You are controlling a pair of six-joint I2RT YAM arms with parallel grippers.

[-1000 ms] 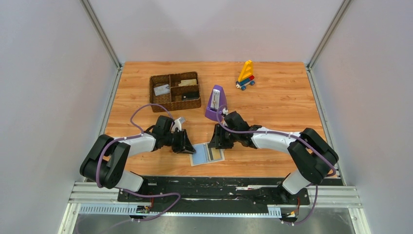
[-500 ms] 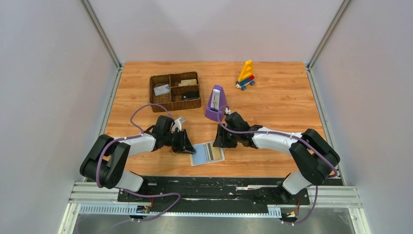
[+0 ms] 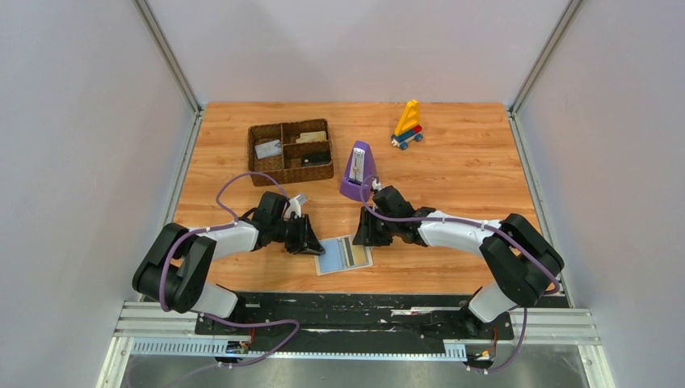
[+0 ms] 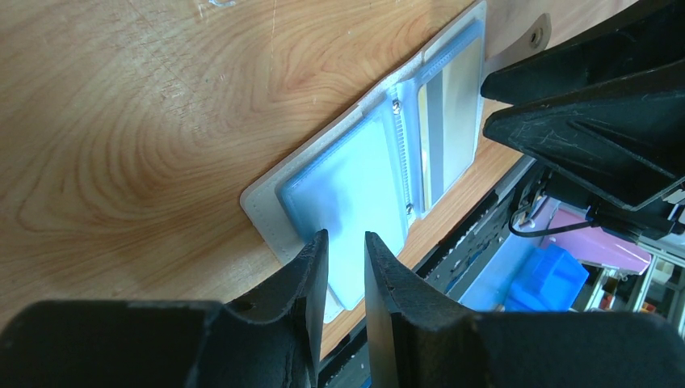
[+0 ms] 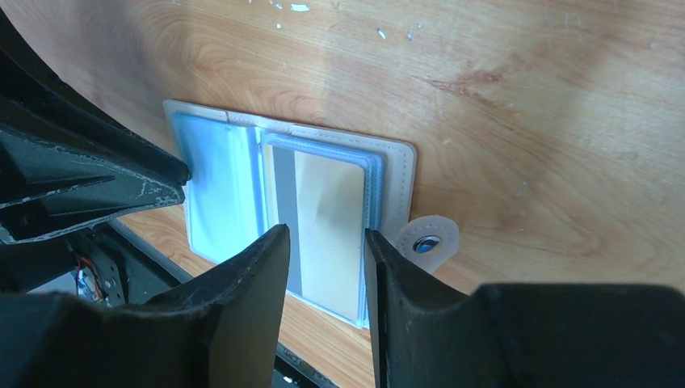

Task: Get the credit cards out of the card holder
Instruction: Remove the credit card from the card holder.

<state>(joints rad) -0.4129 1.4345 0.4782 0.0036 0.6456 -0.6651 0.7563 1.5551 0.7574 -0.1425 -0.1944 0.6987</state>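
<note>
Now the card holder (image 3: 343,255) lies open and flat on the table (image 3: 452,162), between the 2 grippers. At the holder's left page sits the left gripper (image 4: 346,236), jaws a narrow gap apart, clamping nothing. Over the holder's right page hangs the right gripper (image 5: 325,234), jaws apart, framing 1 tan card (image 5: 327,202) with a dark stripe, lying in its sleeve.

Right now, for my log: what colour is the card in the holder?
The card is beige with a dark stripe; the right wrist view shows it best.

Right jaws edged slightly rightward over card holder (image 3: 331,259).
</note>
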